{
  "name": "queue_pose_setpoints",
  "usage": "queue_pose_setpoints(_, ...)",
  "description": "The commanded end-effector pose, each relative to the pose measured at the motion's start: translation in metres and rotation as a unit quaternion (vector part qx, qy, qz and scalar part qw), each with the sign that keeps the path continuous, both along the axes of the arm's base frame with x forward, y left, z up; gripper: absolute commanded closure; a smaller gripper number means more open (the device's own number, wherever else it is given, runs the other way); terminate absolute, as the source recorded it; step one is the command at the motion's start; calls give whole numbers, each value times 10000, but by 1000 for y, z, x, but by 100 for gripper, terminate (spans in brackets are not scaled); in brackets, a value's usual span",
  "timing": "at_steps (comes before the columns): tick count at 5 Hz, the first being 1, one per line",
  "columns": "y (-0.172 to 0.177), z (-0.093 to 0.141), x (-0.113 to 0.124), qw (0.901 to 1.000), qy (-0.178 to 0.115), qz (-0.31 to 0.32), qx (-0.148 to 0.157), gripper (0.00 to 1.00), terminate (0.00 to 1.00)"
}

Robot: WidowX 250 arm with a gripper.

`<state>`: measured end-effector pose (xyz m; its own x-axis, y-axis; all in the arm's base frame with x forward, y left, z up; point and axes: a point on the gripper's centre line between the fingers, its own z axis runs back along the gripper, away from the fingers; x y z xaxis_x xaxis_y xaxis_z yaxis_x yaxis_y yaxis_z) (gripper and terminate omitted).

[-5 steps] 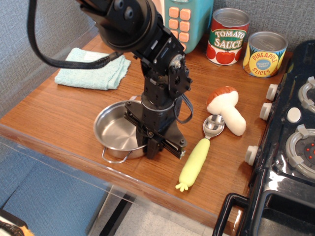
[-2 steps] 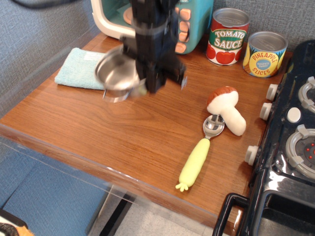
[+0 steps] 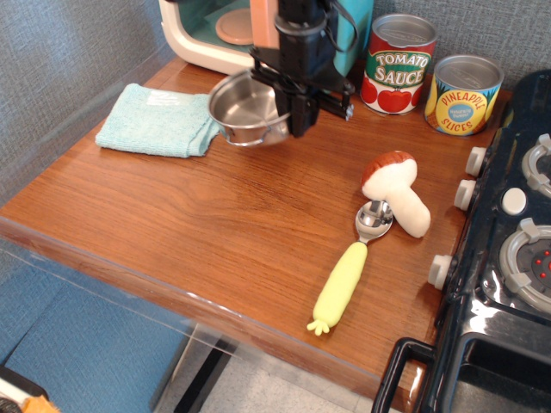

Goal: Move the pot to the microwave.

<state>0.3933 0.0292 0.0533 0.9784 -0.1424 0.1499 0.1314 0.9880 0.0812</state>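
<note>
The shiny steel pot (image 3: 245, 109) hangs in the air just in front of the toy microwave (image 3: 202, 39), which stands at the back of the wooden counter with its cream front frame and teal inside showing. My black gripper (image 3: 297, 107) is shut on the pot's right rim and comes down from above. The pot hangs to the right of the folded cloth. Most of the microwave's right side and its buttons are hidden behind my arm.
A light blue folded cloth (image 3: 155, 120) lies at the left. A tomato sauce can (image 3: 399, 64) and a pineapple can (image 3: 465, 95) stand at the back right. A toy mushroom (image 3: 396, 191) and a yellow-handled spoon (image 3: 349, 271) lie near the black stove (image 3: 508, 258).
The gripper has lifted the pot off the counter's front part and carried it back and to the right, up to the microwave's front.
</note>
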Motion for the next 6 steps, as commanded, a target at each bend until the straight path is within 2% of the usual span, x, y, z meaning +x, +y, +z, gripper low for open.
queue_pose_setpoints(1, 7, -13, 9, 9999, 9, -33, 146, 100, 0)
queue_pose_setpoints(2, 2, -14, 6, 9998, 54, -129, 141, 0, 0)
queue_pose_setpoints(3, -1, 0, 6, 9999, -86, 23, 82, 0, 0)
queue_pose_setpoints(4, -3, 17, 7, 9996, -179, 172, -104, 0, 0)
queue_pose_setpoints(5, -4, 41, -2, 9978, -254, 600, -128, 0, 0)
queue_pose_setpoints(6, -2, 51, -10, 9965, -314, 761, -135, 0, 0)
